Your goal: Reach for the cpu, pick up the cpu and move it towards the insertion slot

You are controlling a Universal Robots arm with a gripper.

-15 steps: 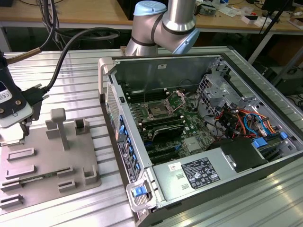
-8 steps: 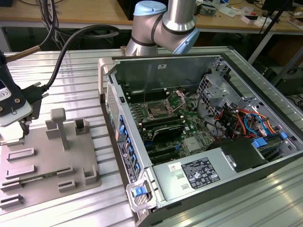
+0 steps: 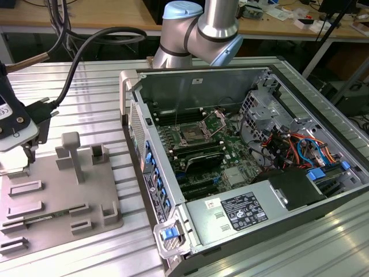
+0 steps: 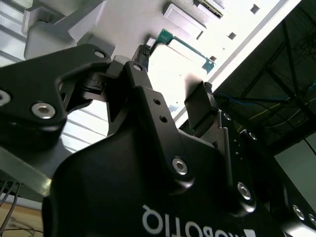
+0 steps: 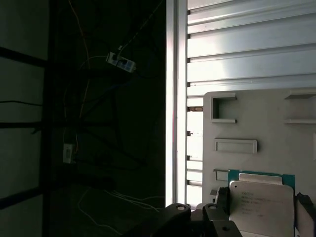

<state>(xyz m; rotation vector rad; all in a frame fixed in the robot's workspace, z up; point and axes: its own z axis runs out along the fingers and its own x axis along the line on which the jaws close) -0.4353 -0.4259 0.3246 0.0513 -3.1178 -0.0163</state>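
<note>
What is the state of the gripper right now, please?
The gripper is above the grey tray, around the chip; it is closed on it.

Can see only part of the cpu (image 5: 260,205) in the first wrist view, cropped at the frame edge. Cannot make out detail inside the insertion slot (image 3: 190,136) in the exterior view. Lose much of the gripper (image 3: 26,151) past that view's left edge.

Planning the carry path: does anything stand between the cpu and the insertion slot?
Yes. The cpu is held above the grey tray by the gripper; between it and the insertion slot stand the tray's upright blocks and the side wall of the computer case. It is open on top.
</note>
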